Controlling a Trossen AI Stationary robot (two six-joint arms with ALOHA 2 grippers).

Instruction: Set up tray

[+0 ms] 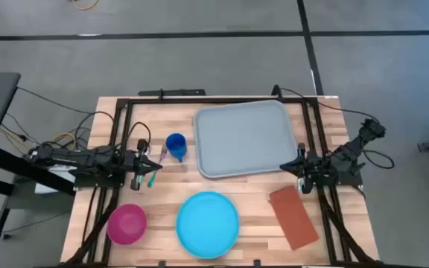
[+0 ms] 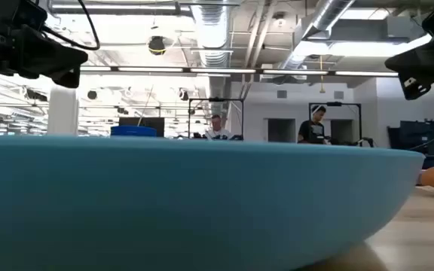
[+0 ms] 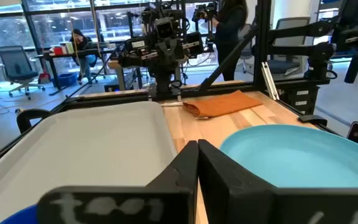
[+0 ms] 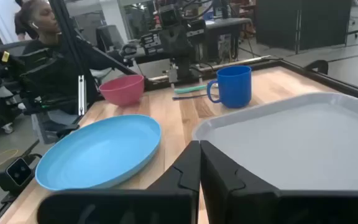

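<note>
The grey-blue tray (image 1: 244, 140) lies flat at the table's far middle and also shows in both wrist views (image 3: 92, 137) (image 4: 303, 137). My left gripper (image 1: 149, 173) (image 3: 197, 163) hovers shut to the left of the tray, beside a blue mug (image 1: 176, 146) (image 4: 235, 86). My right gripper (image 1: 302, 167) (image 4: 199, 165) hovers shut at the tray's near right corner. Both point toward the table's middle. A round light-blue plate (image 1: 208, 224) (image 2: 202, 196), a pink bowl (image 1: 127, 223) and a brown-orange napkin (image 1: 293, 217) (image 3: 222, 102) rest along the near side.
A small teal-and-grey item (image 4: 191, 90) lies on the wood by my left gripper. A dark frame (image 1: 199, 99) runs along the table's edges. Bare wood (image 1: 252, 190) shows between the tray and the plate. People stand in the room beyond the table.
</note>
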